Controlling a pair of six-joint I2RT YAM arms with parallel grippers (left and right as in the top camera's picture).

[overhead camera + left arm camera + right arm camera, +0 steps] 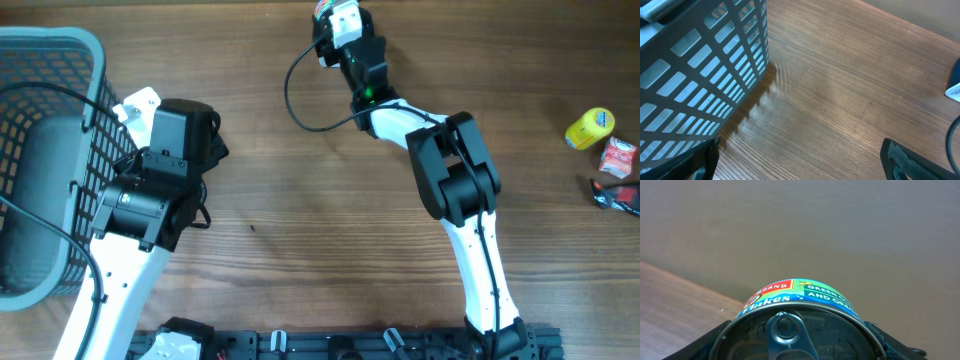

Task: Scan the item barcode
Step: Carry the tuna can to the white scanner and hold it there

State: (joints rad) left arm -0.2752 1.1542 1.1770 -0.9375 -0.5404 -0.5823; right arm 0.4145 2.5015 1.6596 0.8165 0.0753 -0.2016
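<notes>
A round metal tin (800, 297) with a pull tab and a blue, green and red label is clamped between the partly spread jaws of the right gripper (800, 342), near the far edge of the wooden table (300, 200). The left gripper (800, 165) is spread wide and empty above the table, beside the grey plastic lattice basket (700, 65).

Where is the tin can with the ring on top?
The tin can is held in the right hand, top middle of the overhead view, far from the basket on the left.

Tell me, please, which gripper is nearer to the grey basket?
Left. The left gripper hovers open right beside the basket; the right gripper is far across the table, holding a can.
</notes>
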